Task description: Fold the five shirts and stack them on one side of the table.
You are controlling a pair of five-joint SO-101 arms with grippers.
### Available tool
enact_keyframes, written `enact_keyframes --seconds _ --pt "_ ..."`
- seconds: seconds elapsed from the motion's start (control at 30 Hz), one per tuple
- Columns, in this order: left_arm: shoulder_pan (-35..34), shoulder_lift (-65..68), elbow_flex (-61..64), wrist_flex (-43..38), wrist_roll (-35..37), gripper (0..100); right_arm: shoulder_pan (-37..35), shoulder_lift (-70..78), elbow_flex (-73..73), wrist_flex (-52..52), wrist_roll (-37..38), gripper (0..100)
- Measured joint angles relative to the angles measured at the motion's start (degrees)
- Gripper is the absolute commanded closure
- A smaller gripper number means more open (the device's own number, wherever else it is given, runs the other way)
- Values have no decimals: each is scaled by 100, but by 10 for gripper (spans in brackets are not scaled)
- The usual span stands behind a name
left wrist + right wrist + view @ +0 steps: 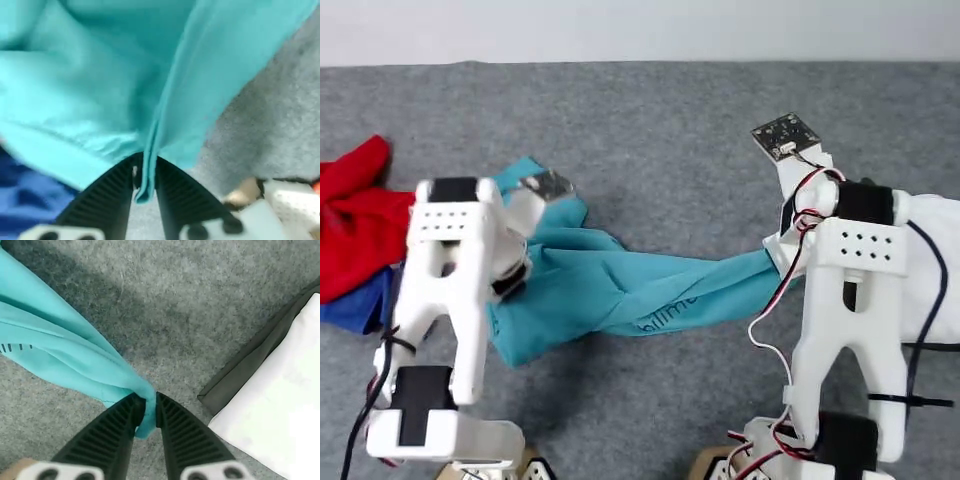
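Both claws are clenched on the teal shirt [620, 285]: my left gripper [145, 182] pinches a thin folded edge, my right gripper [150, 407] a bunched corner. The soft cloth runs twisted between them over the grey felt table [670, 120]. A crumpled red shirt [355, 215] and blue shirt [350, 305] lie beside the left arm, a flat white shirt [280, 405] beside the right.

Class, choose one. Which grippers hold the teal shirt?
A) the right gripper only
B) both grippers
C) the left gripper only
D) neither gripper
B: the left gripper and the right gripper are each shut on an edge of the teal shirt, which stretches between them.
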Motion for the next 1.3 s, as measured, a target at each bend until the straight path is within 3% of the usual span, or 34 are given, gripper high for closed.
enact_keyframes --seconds 0.27,0.4,0.67,0.87,1.0,1.3 --pt "-141 -1398 -1389 79 387 995 0 -782 0 0 0 988" --pt "-185 -2022 -2066 105 967 995 0 -1257 -9 0 0 988" --pt "-185 -2541 -3859 -563 1609 995 0 -1758 -1477 0 0 988" --pt "-185 -2576 -4941 -1864 1609 995 0 -1811 -2699 -448 9 988" --pt "-185 -2593 -5459 -2576 1134 995 0 -1890 -3191 -818 0 988" --pt "-185 -2673 -6224 -2752 316 995 0 -1899 -3921 -1530 0 988"
